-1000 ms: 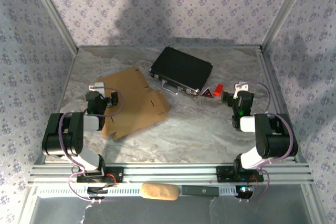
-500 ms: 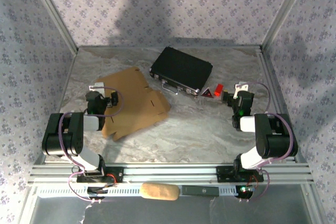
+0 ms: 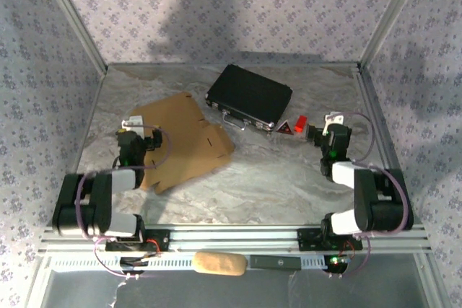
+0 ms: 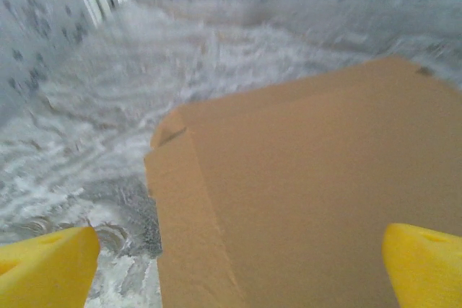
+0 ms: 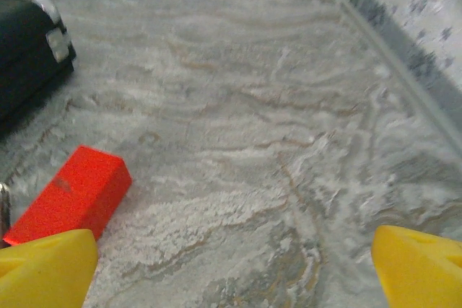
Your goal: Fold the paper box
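Note:
The paper box [image 3: 186, 138] is a flat tan die-cut cardboard sheet with flaps and slits, lying left of centre on the marbled table [image 3: 289, 171]. My left gripper [image 3: 138, 129] stands open at the sheet's left edge. In the left wrist view its yellow fingertips [image 4: 45, 270] sit wide apart, just above the cardboard [image 4: 310, 192], with nothing between them. My right gripper [image 3: 326, 126] is open at the far right, away from the sheet. Its yellow fingertips [image 5: 422, 268] straddle bare table.
A black hard case [image 3: 249, 97] lies behind the sheet, its corner also in the right wrist view [image 5: 29, 55]. A red block [image 3: 299, 123] [image 5: 72, 192] rests just left of the right gripper. Metal frame posts and patterned walls enclose the table. A tan oval object [image 3: 220, 263] lies on the near rail.
Both arms have risen a little, the left one more so, and its gripper has drawn back slightly. The cardboard sheet has not moved. Both grippers stay open.

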